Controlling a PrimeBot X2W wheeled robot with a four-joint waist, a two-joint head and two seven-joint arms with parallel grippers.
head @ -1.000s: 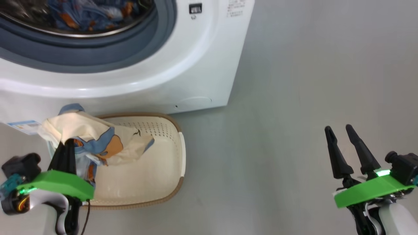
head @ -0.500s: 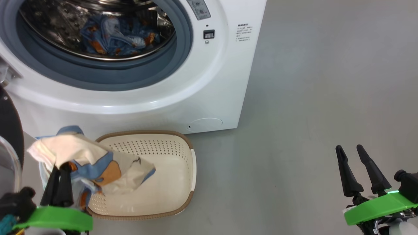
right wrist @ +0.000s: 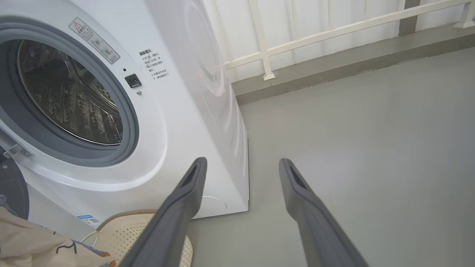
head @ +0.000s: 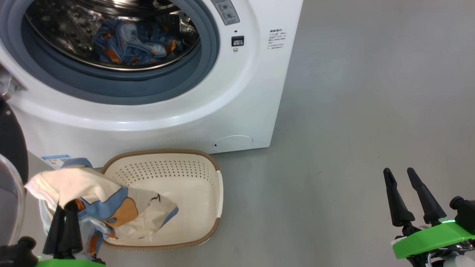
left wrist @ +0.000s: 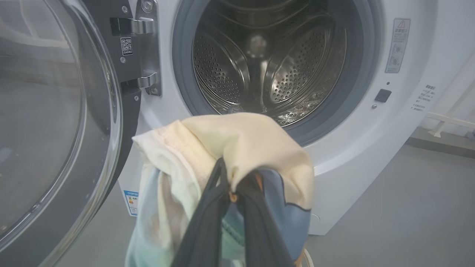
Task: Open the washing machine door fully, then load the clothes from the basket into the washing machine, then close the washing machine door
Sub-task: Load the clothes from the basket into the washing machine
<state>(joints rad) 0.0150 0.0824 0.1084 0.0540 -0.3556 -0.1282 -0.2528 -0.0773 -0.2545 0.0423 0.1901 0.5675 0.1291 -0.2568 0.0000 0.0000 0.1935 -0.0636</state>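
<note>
On the grey floor (head: 352,92), washing machine (head: 237,96): a white front-loader at the upper left of the head view; its steel drum (left wrist: 289,74) is exposed inside the grey gasket (head: 210,52).
Washing machine door (left wrist: 128,122): swung open to the left of the opening, it hangs on the metal hinge (left wrist: 146,48); the glass porthole (left wrist: 44,111) is near the left wrist camera.
Basket (head: 174,171): on the floor just before the machine, below the opening; its right part is bare.
Clothes (head: 130,44): a blue bundle with orange prints lies in the drum; a cream and blue garment (head: 96,193) hangs over the left end of the basket.
Left gripper (head: 66,209): fingers pressed together on the cream and blue garment.
Right gripper (head: 399,171): fingers apart, holding nothing, above bare floor, well apart from the basket.
</note>
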